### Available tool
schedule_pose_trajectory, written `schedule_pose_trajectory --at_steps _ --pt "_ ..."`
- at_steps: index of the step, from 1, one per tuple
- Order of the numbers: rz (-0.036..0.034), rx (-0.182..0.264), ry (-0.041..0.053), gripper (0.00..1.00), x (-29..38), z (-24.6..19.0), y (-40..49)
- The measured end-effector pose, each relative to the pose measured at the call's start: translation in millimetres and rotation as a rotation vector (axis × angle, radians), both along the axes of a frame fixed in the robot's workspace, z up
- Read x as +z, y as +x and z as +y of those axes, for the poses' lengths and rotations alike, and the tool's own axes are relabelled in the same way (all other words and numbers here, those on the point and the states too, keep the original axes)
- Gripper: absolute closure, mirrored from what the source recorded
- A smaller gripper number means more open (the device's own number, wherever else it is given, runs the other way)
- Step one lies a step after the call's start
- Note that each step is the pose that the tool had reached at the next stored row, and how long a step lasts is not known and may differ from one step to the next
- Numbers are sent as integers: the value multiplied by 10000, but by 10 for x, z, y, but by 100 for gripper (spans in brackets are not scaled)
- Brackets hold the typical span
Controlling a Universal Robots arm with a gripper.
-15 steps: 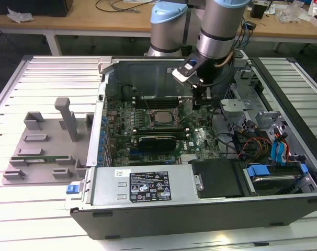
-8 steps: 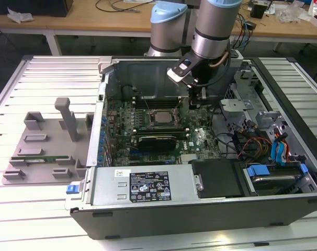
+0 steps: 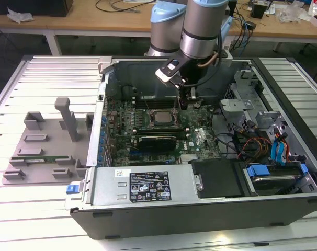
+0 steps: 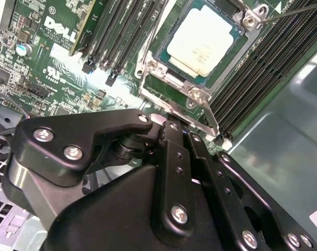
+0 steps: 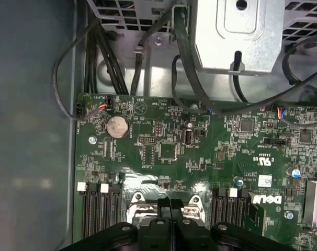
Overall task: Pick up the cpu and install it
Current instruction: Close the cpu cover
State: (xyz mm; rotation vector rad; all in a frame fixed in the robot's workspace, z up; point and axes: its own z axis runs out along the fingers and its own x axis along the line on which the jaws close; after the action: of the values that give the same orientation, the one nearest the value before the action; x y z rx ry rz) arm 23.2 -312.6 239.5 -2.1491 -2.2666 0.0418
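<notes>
Since the cpu (image 4: 203, 44) already lies flat in the socket (image 4: 192, 94), silver top up and ringed by the metal frame, the picking-up looks done and the work seems to be at the tail of the install. I judge that from how it sits, square and level inside the frame.

The tool (image 5: 171, 206) hangs low inside the open case (image 3: 200, 219), its tip just beside the socket's edge. In the exterior view it (image 3: 186, 102) stands to the exterior view's right of the socket. Its two fingers look pressed together, with nothing gripped between them. Whether the tip touches the frame or hovers just off it, I cannot tell.

A thin metal rod (image 4: 292, 10) runs past one corner of the socket; it may be the locking lever, but I cannot see whether it is latched.

Memory slots (image 4: 122, 36) line two sides of the socket, close in. The grey tray (image 3: 43, 151) lies out on the surface (image 3: 43, 73), well apart from the socket, outside the case.

Any further move here calls for care, to my eye. The tool has little room, so it wants a slow, straight path that does not sweep across the cpu's top or snag the frame, the rod or the slots.
</notes>
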Motion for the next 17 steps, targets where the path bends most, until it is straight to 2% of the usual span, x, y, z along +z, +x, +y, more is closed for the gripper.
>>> schedule_pose_trajectory --at_steps 7,17 --pt "0 2 -1 89 0 0 -49" --pt "0 1 0 89 -18 0 -172"
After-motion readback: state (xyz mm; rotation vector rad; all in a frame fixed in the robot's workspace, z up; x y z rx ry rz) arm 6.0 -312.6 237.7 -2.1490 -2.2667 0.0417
